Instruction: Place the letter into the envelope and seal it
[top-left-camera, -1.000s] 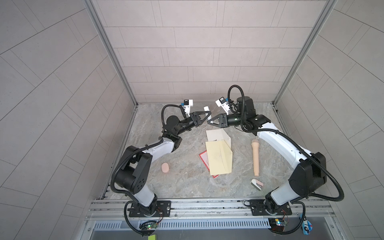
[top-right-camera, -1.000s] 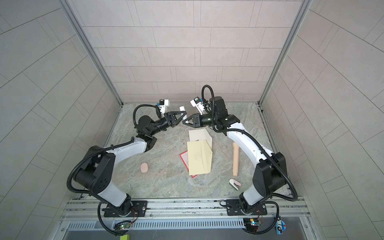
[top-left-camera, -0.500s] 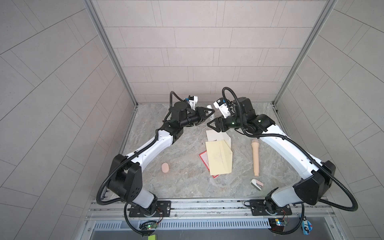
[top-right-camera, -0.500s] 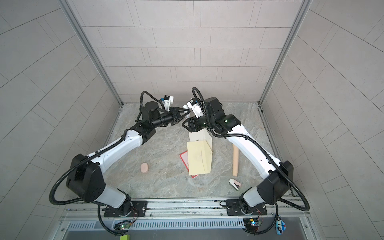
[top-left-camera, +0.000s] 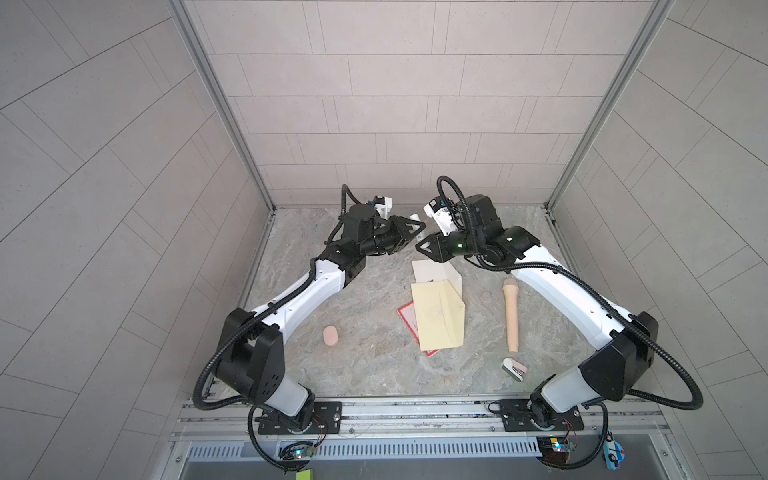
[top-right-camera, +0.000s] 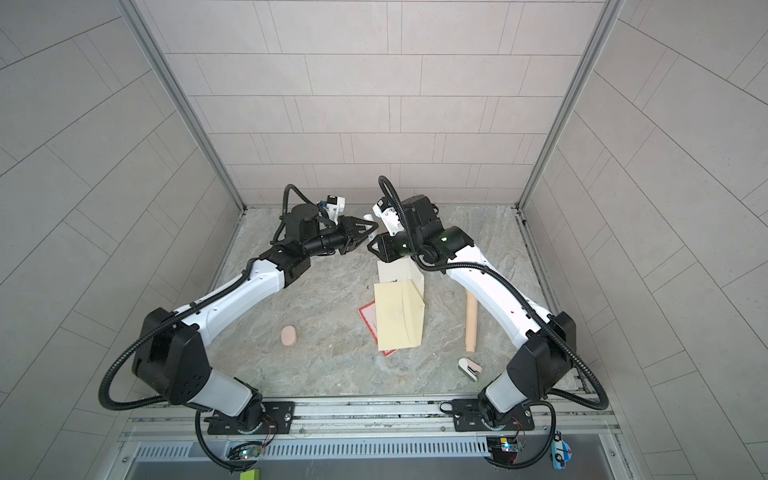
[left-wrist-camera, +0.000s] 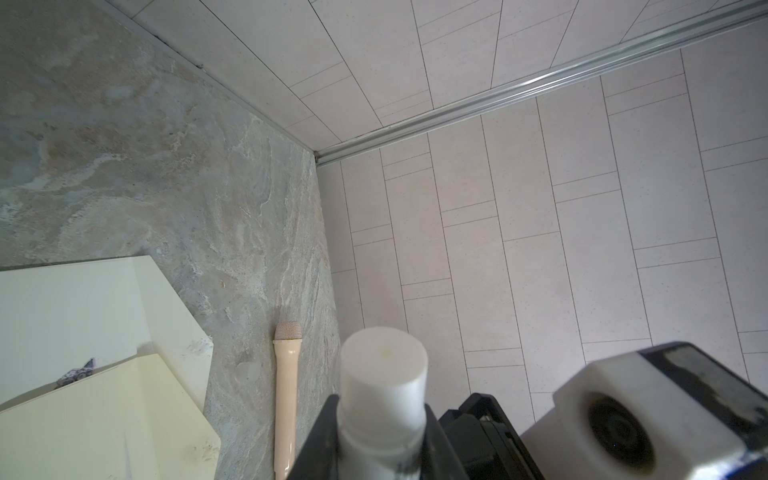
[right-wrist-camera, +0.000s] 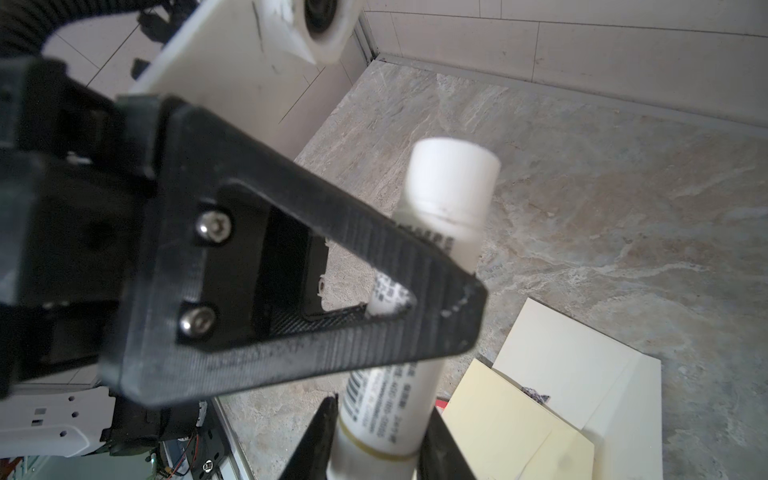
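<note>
**Glue stick held by both grippers, envelope lying below and in front**

The left gripper (top-left-camera: 412, 227) and the right gripper (top-left-camera: 421, 246) meet tip to tip above the back of the table (top-left-camera: 357, 374). Both are closed on one white glue stick (right-wrist-camera: 449, 195). The right jaws clamp its bottom end. The left jaws pinch it higher up, just under the cap (left-wrist-camera: 384, 365), which is on.

The stick's long axis runs from the right jaws up and away toward the back wall, so the capped end points away from the envelope (top-left-camera: 434, 270). That envelope lies flat, below and just in front of the jaws, with its near half under a pale yellow sheet (top-left-camera: 438, 320). The right gripper is the nearer one, almost over the envelope's far edge.

The letter is not to be seen (perhaps already inside; the pictures do not settle it). Gluing would likely need the cap off and the stick turned round to face down.
</note>
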